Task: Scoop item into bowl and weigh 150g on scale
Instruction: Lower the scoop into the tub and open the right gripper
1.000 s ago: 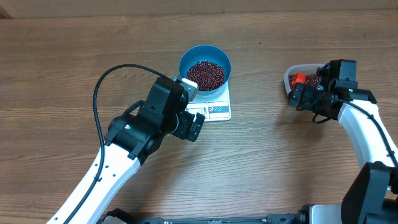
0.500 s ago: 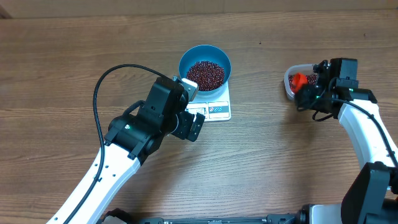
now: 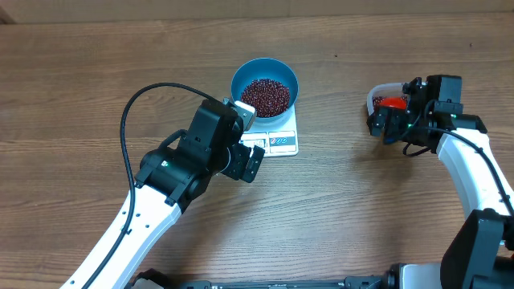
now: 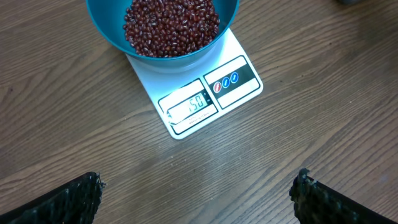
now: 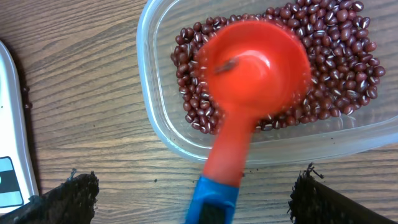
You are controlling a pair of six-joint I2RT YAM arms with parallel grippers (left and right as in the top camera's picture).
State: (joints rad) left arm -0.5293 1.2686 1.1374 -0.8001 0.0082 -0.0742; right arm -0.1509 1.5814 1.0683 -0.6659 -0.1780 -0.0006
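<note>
Both wide, left pincer (image 4: 198, 200) near scale (image 4: 208, 96), right pincer (image 5: 199, 200) over scoop (image 5: 252, 68), beans (image 4: 171, 25) in bowl (image 4: 104, 28)

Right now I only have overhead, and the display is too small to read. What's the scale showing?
Observer: In the left wrist view, the last two digits on the scale read 50. The leading digit is too faint to call.
Operator: Is the scoop loaded?
Observer: No. The right wrist view shows the red scoop lying on the beans in the clear tub. Its cup looks empty apart from one dark speck, though it is blurred.
Operator: Right gripper on the handle?
Observer: No. The right gripper is open, with its fingers wide on either side of the blue handle and not touching it.
</note>
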